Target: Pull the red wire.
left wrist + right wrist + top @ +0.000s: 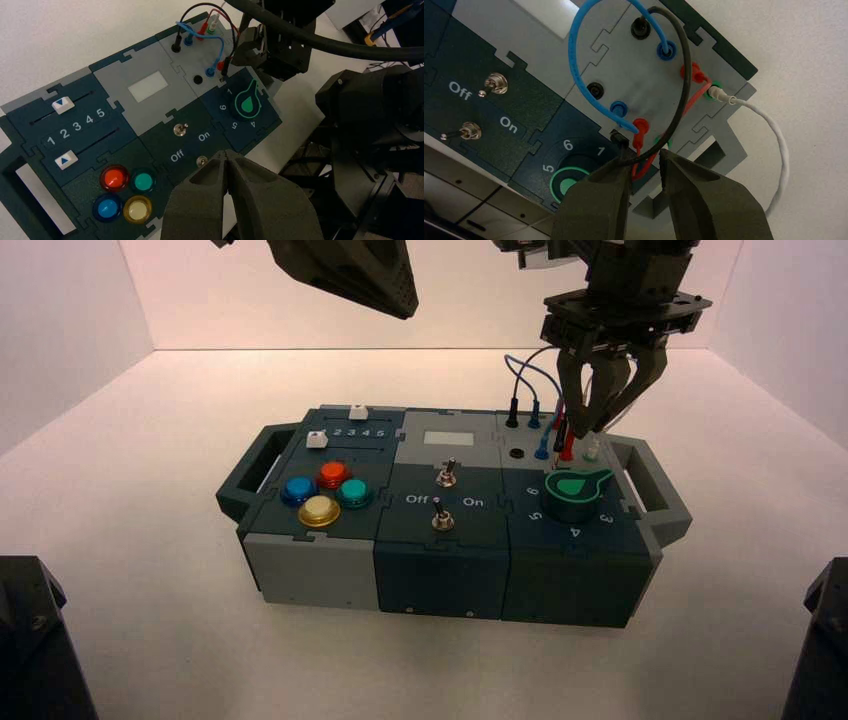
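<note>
Overhead, in the high view, the right gripper (590, 427) reaches down over the right-hand part of the box (440, 565), just beyond the green-and-dark knob (572, 495), near the plugs of the red wire (567, 447); the left arm (345, 270) hangs above and beyond the box's left half. The left wrist view has the left gripper (225, 156) with its fingers together, above the dark section with the metal switches (180, 129); past them the red wire runs across the light-grey socket panel (202, 55) toward the right gripper. From the right wrist view, the right gripper's fingers stand a little apart, with the red wire's loop dipping to the gap between them; I cannot tell whether they touch it. Its two plugs sit in red sockets (641, 125) on that panel, and the black cable (686, 85) arches across the loop.
</note>
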Tool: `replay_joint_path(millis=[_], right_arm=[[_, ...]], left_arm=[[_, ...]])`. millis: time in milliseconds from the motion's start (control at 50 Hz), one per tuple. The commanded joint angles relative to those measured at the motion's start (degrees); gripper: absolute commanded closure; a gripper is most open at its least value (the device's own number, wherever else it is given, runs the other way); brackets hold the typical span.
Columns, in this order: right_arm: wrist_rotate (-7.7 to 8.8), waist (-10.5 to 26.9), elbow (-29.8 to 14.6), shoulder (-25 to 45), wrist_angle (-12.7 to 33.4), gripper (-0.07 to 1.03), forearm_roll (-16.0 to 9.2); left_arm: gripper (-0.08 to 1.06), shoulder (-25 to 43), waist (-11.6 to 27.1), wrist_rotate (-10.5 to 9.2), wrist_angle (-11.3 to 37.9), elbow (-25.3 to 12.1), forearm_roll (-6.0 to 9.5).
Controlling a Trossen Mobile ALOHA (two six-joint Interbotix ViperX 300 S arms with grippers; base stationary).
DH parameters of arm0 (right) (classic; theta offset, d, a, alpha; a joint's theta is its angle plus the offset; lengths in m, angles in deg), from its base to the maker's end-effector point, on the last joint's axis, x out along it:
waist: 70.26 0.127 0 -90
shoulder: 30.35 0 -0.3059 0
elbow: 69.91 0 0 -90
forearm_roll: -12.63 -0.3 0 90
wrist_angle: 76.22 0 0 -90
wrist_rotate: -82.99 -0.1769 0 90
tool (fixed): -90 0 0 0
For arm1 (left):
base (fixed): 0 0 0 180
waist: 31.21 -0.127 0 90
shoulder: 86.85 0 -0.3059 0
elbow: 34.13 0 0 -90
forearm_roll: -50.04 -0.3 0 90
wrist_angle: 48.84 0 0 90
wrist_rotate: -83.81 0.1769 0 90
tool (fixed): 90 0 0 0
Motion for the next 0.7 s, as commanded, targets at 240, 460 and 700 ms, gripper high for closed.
replay_joint_path(millis=[240, 460, 700], right_arm=[[0.0, 0.53, -0.53, -0.35, -0.62, 0.66, -1.41], [0.0, 0.53, -1.05, 1.14, -1.23, 0.66, -1.32], [0.09, 0.53, -1.93, 2.9, -1.93, 0.66, -1.32]], left_arm=[[1.01, -0.79, 0.09, 0.18, -0.26, -1.23, -0.62], [1.01, -0.79, 0.09, 0.18, -0.26, -1.32, -0.79], [1.01, -0.88, 0.09, 0.18, -0.26, -1.14, -0.88]])
